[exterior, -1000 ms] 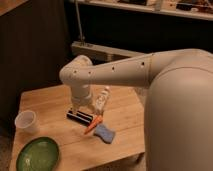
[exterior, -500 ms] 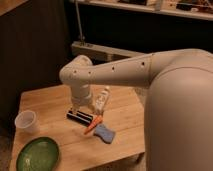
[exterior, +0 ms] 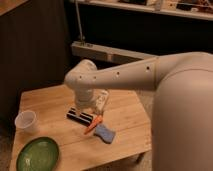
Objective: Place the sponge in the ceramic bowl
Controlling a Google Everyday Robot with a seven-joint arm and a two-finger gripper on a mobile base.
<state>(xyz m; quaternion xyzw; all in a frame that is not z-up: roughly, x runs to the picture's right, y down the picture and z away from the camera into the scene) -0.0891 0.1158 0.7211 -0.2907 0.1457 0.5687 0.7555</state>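
The light-blue sponge (exterior: 105,133) lies flat on the wooden table (exterior: 50,102), right of centre near the front edge. An orange carrot (exterior: 93,124) lies against its upper left corner. The green ceramic bowl (exterior: 38,154) sits at the table's front left corner, well apart from the sponge. My gripper (exterior: 95,106) hangs at the end of the white arm over the middle of the table, well above the carrot and a black flat bar (exterior: 80,116), up and left of the sponge.
A translucent white plastic cup (exterior: 26,121) stands at the left edge, behind the bowl. My large white arm body fills the right side of the view. A grey ledge (exterior: 107,52) and dark wall stand behind the table.
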